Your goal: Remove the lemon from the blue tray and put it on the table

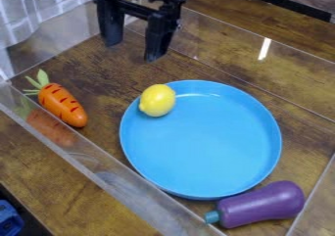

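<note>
table [92, 73]: wood | on it: blue tray [222, 162], carrot [61, 103], eggplant [262, 205]

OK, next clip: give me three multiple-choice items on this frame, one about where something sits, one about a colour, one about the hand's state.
1. Where is the lemon?
A. on the blue tray, near its upper-left rim
B. on the table beside the carrot
C. between the hand's fingers

2. What colour is the vegetable touching the tray's lower-right rim?
A. orange
B. purple
C. green

3. How is the hand?
A. shut on the lemon
B. shut, holding nothing
C. open, above the table behind the tray

Answers: 1 A, the lemon rests inside the tray's rim. 2 B, the eggplant lies there; the carrot is on the left. 3 C, its fingers stand apart with nothing between them.
</note>
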`<state>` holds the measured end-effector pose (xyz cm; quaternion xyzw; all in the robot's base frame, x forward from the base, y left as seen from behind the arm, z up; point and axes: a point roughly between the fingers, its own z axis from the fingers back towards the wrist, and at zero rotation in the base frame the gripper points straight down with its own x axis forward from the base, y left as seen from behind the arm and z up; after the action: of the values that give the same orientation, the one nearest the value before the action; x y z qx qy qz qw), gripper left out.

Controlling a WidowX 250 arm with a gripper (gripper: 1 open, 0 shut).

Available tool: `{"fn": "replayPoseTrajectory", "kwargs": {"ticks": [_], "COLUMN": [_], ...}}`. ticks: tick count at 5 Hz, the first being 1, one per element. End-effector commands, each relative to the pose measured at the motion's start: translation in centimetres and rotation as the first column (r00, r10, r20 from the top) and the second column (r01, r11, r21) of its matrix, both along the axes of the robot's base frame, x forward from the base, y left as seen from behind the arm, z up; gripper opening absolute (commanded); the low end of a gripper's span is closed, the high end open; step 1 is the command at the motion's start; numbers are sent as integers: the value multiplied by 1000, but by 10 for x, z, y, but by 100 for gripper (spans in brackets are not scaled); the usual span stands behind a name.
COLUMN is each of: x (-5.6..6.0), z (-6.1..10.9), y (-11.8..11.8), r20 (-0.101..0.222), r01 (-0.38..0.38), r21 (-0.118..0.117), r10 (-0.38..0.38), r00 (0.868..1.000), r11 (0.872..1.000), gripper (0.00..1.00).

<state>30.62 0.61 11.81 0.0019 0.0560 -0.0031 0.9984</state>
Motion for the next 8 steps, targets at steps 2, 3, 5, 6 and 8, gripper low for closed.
{"fn": "replayPoseTrajectory", "kwargs": {"ticks": [2, 3, 5, 6, 8], "x": [5, 2, 6, 9, 21], "z": [5, 5, 18, 18, 15], "y": [14, 17, 11, 8, 11], "r20": [75, 91, 139, 153, 172], "r01": [58, 121, 203, 238, 244], "r21": [-1, 0, 5, 9, 9], "r10": [-58, -120, -202, -237, -242], "r00": [996, 989, 970, 960, 955], "r11": [998, 993, 979, 971, 970], "gripper": [100, 100, 100, 100, 100]}}
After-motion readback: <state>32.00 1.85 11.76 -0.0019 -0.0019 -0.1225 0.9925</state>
